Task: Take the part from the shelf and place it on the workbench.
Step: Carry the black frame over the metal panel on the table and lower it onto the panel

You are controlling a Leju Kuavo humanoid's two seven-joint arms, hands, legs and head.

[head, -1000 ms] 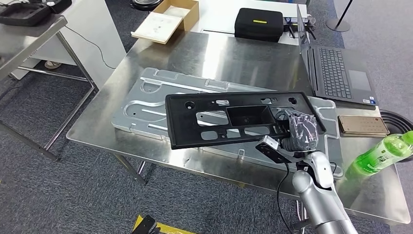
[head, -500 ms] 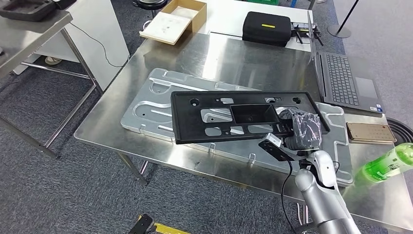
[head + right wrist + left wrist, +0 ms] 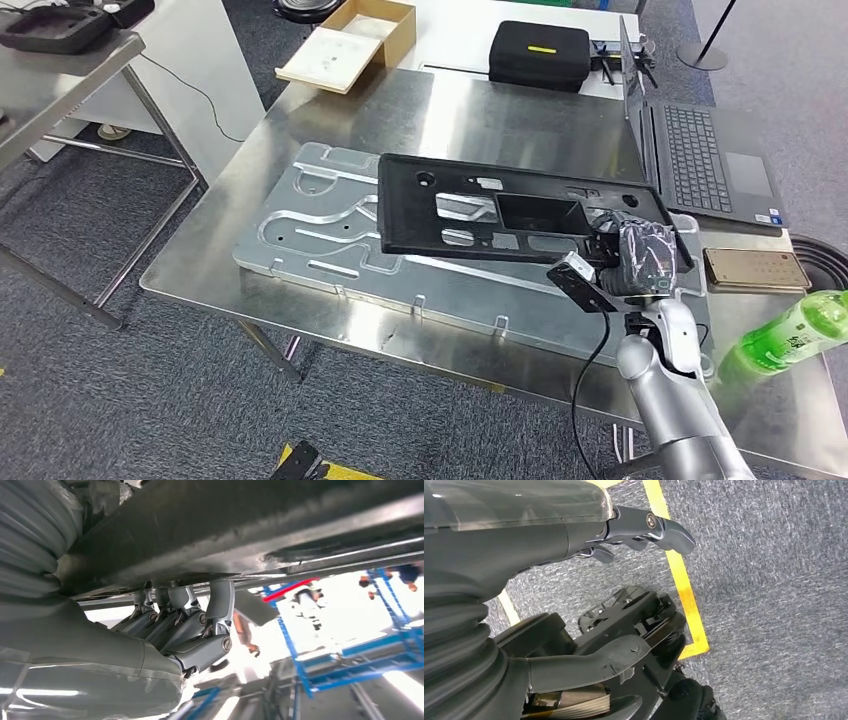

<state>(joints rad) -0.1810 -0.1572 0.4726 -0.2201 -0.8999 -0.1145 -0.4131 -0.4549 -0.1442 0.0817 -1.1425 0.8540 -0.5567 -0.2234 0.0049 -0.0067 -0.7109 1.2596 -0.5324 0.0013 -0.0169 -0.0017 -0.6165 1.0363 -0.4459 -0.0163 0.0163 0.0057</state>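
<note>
- No writing is readable: the green bottle (image 3: 790, 337) has a pale label and the black case (image 3: 541, 53) a yellow strip, both too small to read.
- Right hand (image 3: 640, 262) grips the near right end of the black part (image 3: 520, 213), which sits above the grey metal plate (image 3: 330, 222) on the workbench (image 3: 470, 110).
- Left hand (image 3: 574, 605) hangs over carpet, fingers apart, holding nothing.
- Laptop (image 3: 700, 155) and phone (image 3: 755, 269) lie right of the part; a cardboard box (image 3: 350, 40) sits behind.

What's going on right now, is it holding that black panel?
Right hand grips black part by its right end, over metal plate on workbench. Left hand holds nothing, above the floor. Green bottle and phone close beside the hand.
</note>
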